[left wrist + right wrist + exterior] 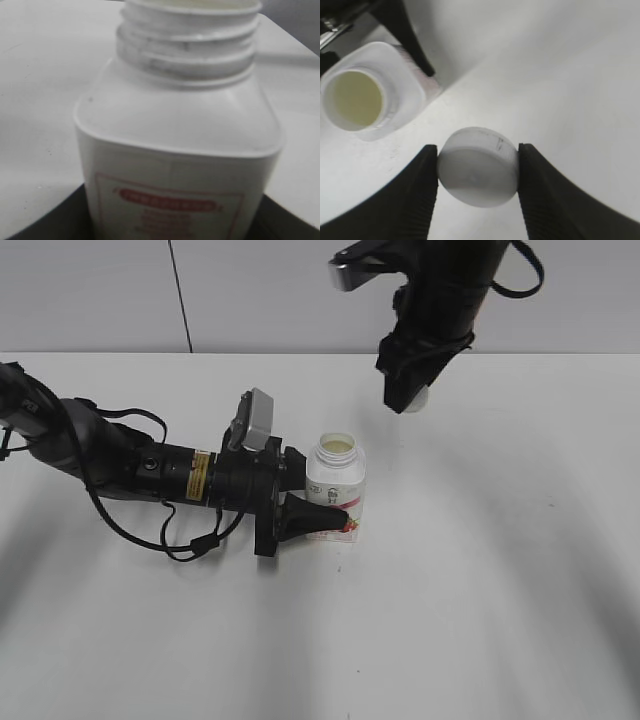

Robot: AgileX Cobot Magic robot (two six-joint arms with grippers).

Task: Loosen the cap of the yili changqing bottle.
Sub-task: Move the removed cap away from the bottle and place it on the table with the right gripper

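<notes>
1. Clearly, the small squat white plastic bottle with a pink-banded label (336, 480) is kept upright on the plain white table (480, 600), so that the pale drink seen through its open neck is not spilled

2. The bottle's squarish body is clamped low down, at label height, by the left gripper (322, 502), whose black fingers are closed against opposite sides; a hold this low leaves the threaded neck (187, 42) fully exposed, and it is judged to have been chosen so that the body cannot turn while the top is worked

3. The left arm is laid almost flat along the table and reaches in from the left, which keeps it out of the space above the bottle

4. The small round white flat-topped plastic screw cap (477, 167) is no longer on the neck: it is pinched across its rim between the two black fingers of the right gripper (478, 167), which is closed on it at about the cap's own width

5. The cap is held in the air, above and to the right of the bottle and well apart from it, so the mouth is left open

6. Judged from the bare threads and the lifted cap, loosening is complete, and only setting the cap down or releasing the bottle would seem to remain
</notes>
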